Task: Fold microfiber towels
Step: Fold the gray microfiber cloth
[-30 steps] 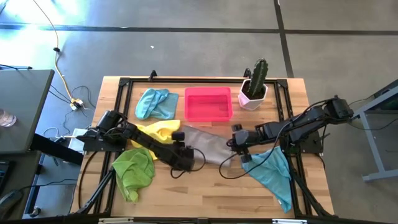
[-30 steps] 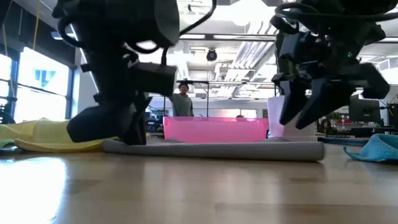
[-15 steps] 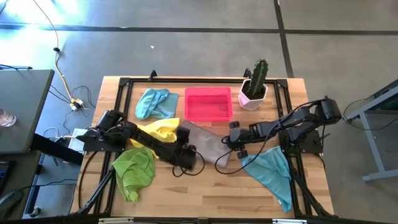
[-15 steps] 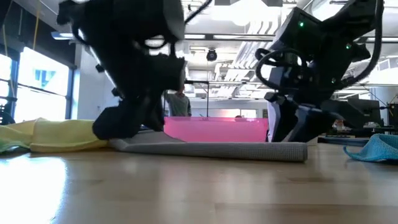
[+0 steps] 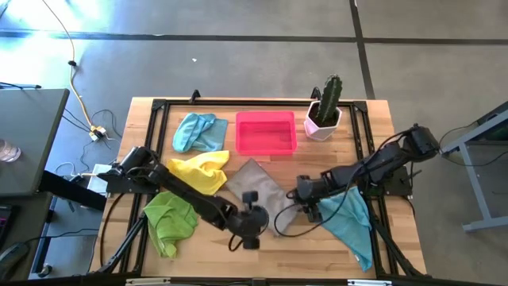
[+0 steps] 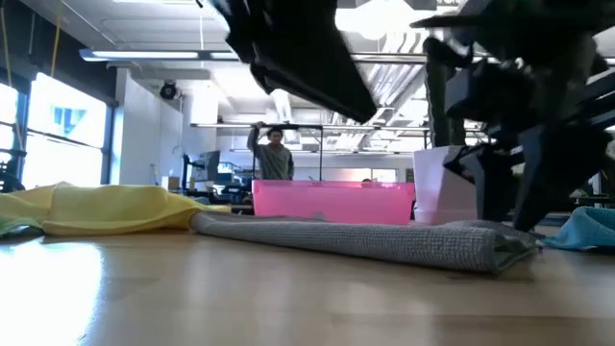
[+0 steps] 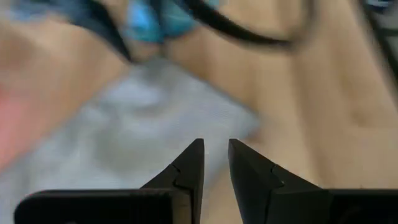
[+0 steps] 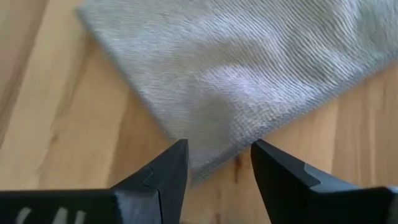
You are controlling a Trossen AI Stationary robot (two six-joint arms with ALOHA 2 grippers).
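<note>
A grey microfiber towel (image 5: 255, 187) lies flat on the table's middle, its right end doubled over (image 6: 500, 248). My left gripper (image 5: 251, 199) hangs nearly closed above the towel's near part, nothing between its fingers (image 7: 214, 155). My right gripper (image 8: 214, 165) is open at the towel's right corner (image 8: 205, 163), one finger on either side of it. A yellow towel (image 5: 198, 171), a lime green towel (image 5: 171, 218) and two light blue towels (image 5: 198, 131) (image 5: 348, 218) lie crumpled around it. My right gripper slants down from the table's right at the grey towel's right corner (image 8: 205, 163), which lies on the table between its spread fingers. Whether the fingers touch the cloth, I cannot tell.
A pink tray (image 5: 266, 133) stands at the far middle, with a cactus in a white pot (image 5: 324, 115) to its right. A person stands in the room behind the table (image 6: 274, 154). Bare wood shows along the near edge (image 5: 278, 254).
My left gripper has risen off the table, gone toward the near edge and tipped up from pointing steeply down. The grey towel, a narrow strip before, now lies wider, spread toward the near edge. My right gripper has shifted a little toward the near edge and rolled.
</note>
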